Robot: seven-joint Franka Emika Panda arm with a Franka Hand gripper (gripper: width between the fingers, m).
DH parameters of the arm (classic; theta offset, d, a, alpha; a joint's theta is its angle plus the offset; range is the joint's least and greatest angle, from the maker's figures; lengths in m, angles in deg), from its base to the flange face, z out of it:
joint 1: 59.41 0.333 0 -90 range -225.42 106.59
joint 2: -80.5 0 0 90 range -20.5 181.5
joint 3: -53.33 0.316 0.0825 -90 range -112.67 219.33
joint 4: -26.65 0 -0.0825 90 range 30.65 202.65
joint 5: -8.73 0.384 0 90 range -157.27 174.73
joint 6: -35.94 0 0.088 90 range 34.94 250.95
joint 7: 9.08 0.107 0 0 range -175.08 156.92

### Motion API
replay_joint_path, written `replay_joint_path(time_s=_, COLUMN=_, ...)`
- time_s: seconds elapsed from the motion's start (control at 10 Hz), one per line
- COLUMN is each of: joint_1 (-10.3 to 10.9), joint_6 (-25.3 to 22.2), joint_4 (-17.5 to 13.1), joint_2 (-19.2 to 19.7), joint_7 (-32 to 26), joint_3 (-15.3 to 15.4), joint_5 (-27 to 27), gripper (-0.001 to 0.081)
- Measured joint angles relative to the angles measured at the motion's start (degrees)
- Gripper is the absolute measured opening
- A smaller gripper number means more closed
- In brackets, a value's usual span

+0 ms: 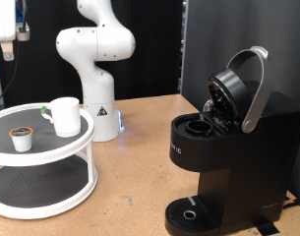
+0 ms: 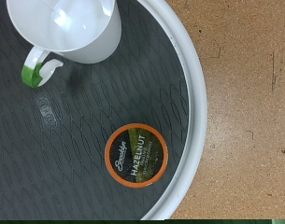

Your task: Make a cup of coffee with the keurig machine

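The white mug (image 1: 64, 115) stands upright on the top tier of a round white two-tier stand (image 1: 76, 143) at the exterior view's left. In the wrist view the mug (image 2: 72, 28) shows from above, with green tape on its handle. A small coffee pod (image 1: 24, 139) sits beside it on the dark mat; its top (image 2: 135, 155) is dark with an orange rim. The black keurig machine (image 1: 238, 147) stands at the right with its lid (image 1: 231, 90) raised and the pod chamber (image 1: 199, 126) open. My gripper (image 1: 6, 34) hangs high above the stand at the top left edge, holding nothing that shows. Its fingers do not show in the wrist view.
The white robot base (image 1: 98, 98) stands behind the stand on the wooden table (image 1: 130, 187). A black panel rises behind the machine. The machine's round drip tray (image 1: 194, 211) is bare. The stand's white rim (image 2: 191, 93) borders the table in the wrist view.
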Motion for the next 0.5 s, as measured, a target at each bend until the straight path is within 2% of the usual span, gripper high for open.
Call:
replay_joint_path(time_s=0.2, joint_1=0.0, joint_6=0.8, joint_4=0.7, joint_2=-0.1, joint_7=0.0, joint_3=-0.1, joint_5=0.2, gripper=0.0803)
replay_joint_path(time_s=0.5, joint_1=-0.3, joint_6=7.1, joint_4=6.2, joint_2=0.0, joint_7=0.8, joint_3=-0.1, joint_5=-0.8, gripper=0.0803)
